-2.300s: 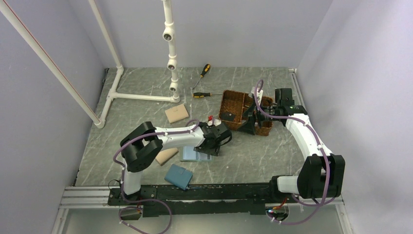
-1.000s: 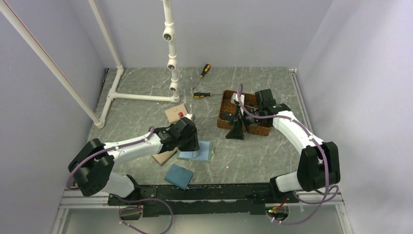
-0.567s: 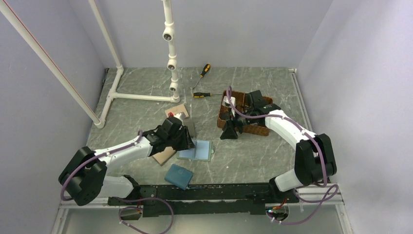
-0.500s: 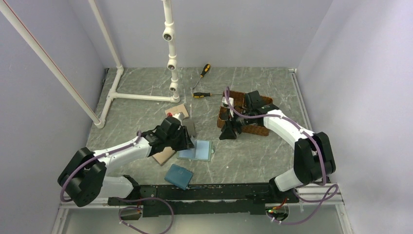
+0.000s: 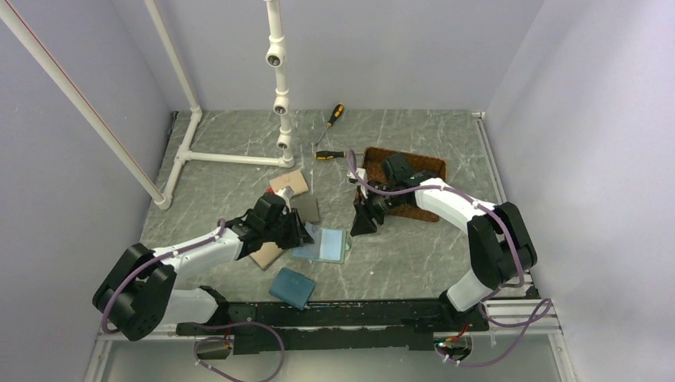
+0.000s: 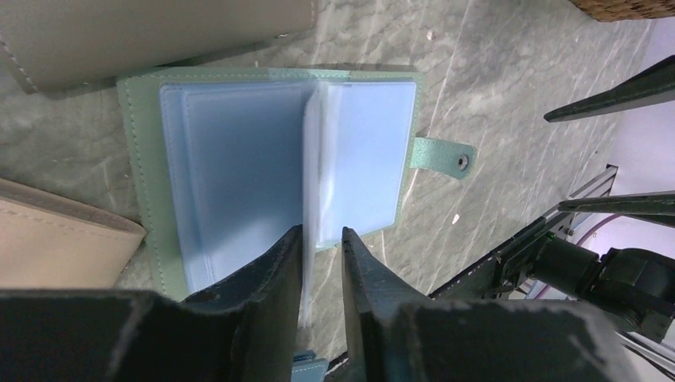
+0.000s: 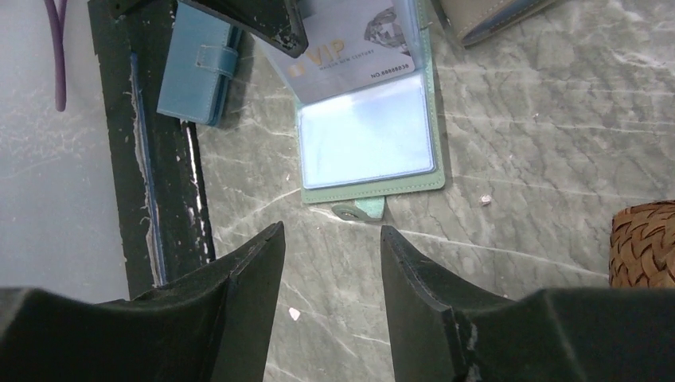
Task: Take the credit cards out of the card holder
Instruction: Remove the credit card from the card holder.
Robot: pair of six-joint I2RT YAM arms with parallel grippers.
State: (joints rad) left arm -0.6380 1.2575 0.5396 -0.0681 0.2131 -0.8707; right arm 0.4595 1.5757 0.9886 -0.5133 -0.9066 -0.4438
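Note:
The sage-green card holder (image 6: pixel 147 171) lies open on the table, its pale blue sleeves up and its snap tab (image 7: pixel 358 210) toward the right arm. One clear sleeve page stands up between the fingers of my left gripper (image 6: pixel 322 232). It leans on one finger, and a narrow gap shows beside it. A pale whitish credit card (image 7: pixel 350 44) marked VIP lies in the far page, right under the left gripper. My right gripper (image 7: pixel 330 239) hangs open above bare table just right of the holder (image 5: pixel 326 247), holding nothing. The black and orange-tan cards are out of view.
The woven basket (image 5: pixel 418 171) stands behind the right arm. A blue wallet (image 5: pixel 291 287) lies near the front rail. A grey-brown wallet (image 5: pixel 306 208) lies behind the holder, and tan wallets (image 5: pixel 288 183) lie to its left and back left. Two screwdrivers (image 5: pixel 329 154) and a white pipe frame (image 5: pixel 231 157) are at the back.
The right gripper has left the basket and swung left, down toward the card holder. The left arm has drawn back to the left, its gripper now at the holder's left side.

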